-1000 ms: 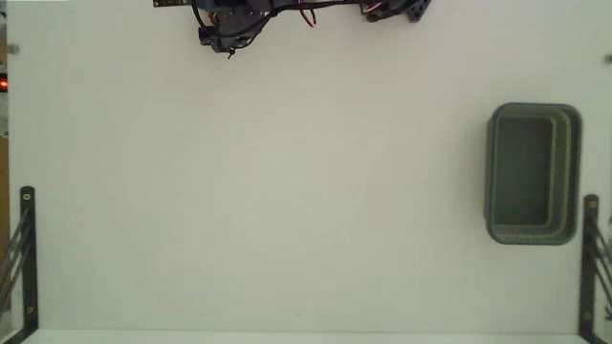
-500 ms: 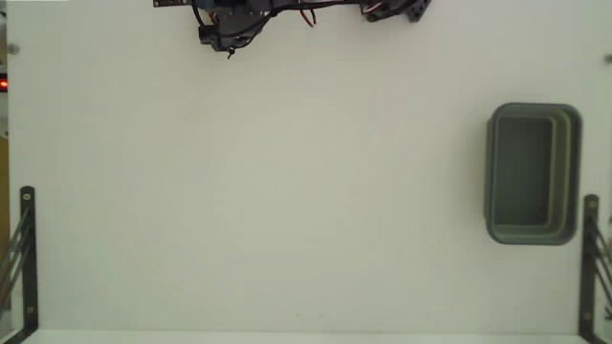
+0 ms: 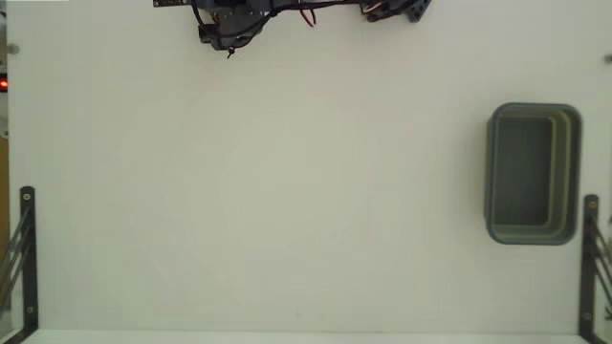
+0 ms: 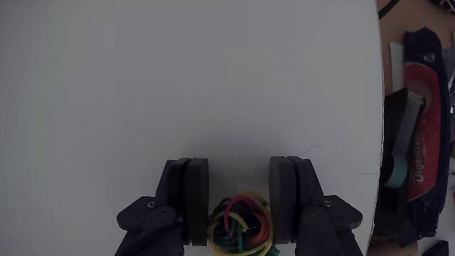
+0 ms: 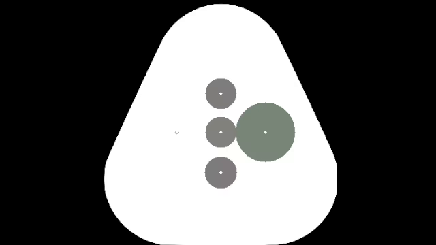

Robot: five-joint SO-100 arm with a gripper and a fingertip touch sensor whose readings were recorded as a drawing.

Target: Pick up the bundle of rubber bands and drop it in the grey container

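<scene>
White tabletop fills nearly all of the fixed view, bare across its middle, with a black bracket standing at its left edge and another at its right edge. Only a small part of the arm shows there, a dark cluster with red wires at the top edge, left of centre. At the right side of that view sits the grey container, a rounded rectangular tub with a thick rim, its inside showing nothing but its own floor; it lies well apart from the arm. From the wrist view the tabletop runs to a curved edge at the right, and past that edge lies a dark red-and-black packet with white lettering. The end effector enters from the bottom of the wrist view, its two black fingers spread apart with a clear gap between them, and it is closing. The bundle of rubber bands, a small tangle of yellow, red, green and orange loops, lies in that gap toward the base of the fingers, at the bottom edge of the picture. Whether either finger touches the bundle cannot be told.
</scene>
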